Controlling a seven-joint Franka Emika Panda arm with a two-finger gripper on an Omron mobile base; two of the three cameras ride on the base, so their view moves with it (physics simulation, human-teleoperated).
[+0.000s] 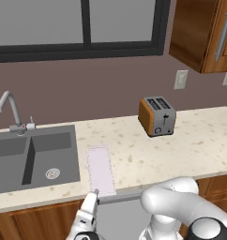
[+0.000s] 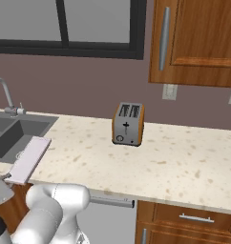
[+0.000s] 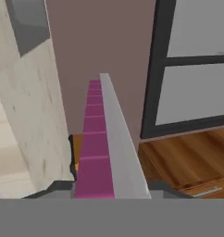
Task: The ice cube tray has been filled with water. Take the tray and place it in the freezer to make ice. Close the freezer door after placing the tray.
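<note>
The ice cube tray (image 1: pixel 101 168) is a pale lavender strip held lengthwise above the speckled counter (image 1: pixel 148 154), just right of the sink. Its near end is above the counter's front edge. My gripper (image 1: pixel 94 192) is at that front edge and is shut on the tray's near end. From the right base view, the tray (image 2: pixel 30 158) slightly overhangs the edge where the gripper (image 2: pixel 5 178) holds it. The hand view looks along the tray (image 3: pixel 102 148) edge-on, its pink cells running away from the gripper (image 3: pixel 111 187). The freezer and the freezer door are out of view.
A grey double sink (image 1: pixel 33 159) with a faucet (image 1: pixel 12 112) lies left of the tray. An orange-sided toaster (image 1: pixel 156 116) stands at the back of the counter. Wooden wall cabinets (image 2: pixel 194 43) hang above right, and a window (image 1: pixel 78 23) sits behind the sink.
</note>
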